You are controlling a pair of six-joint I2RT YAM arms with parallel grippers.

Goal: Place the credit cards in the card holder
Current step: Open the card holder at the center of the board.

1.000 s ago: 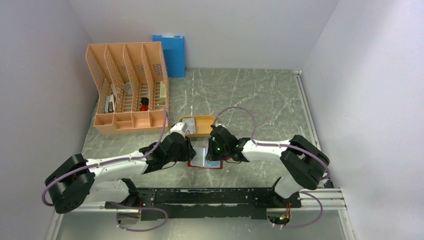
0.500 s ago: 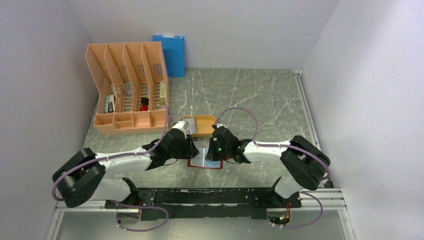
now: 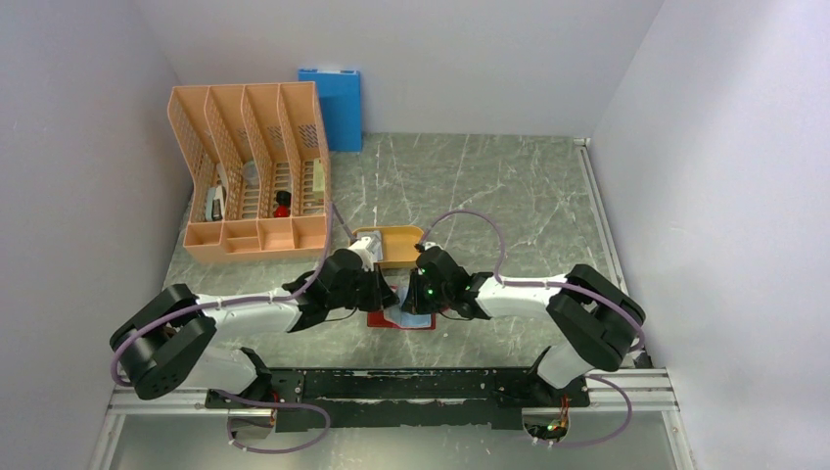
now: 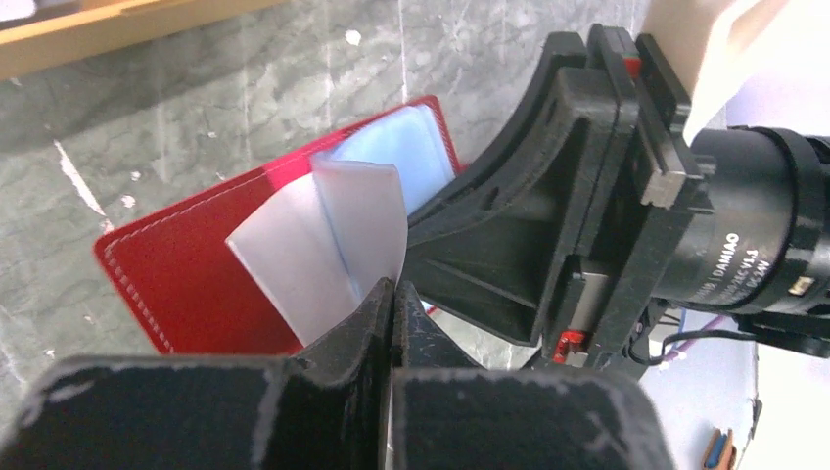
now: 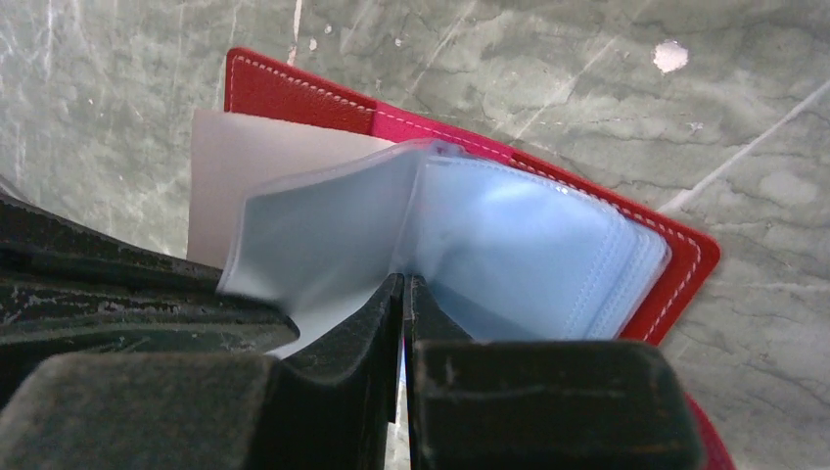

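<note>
Red card holder [image 4: 196,274] lies open; left gripper [image 4: 391,289] and right gripper [image 5: 403,284] each clench its blue sleeves [image 5: 509,235]. Opposing tugs could tear plastic or drag it askew.

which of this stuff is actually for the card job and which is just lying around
For the job: dark red card holder with pale blue pockets; pale thin rectangular card.
Lying about: shallow orange tray; peach mesh desk organiser; upright blue folder.

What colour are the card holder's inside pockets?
Pale blue pockets in the red card holder; best in the right wrist view.
</note>
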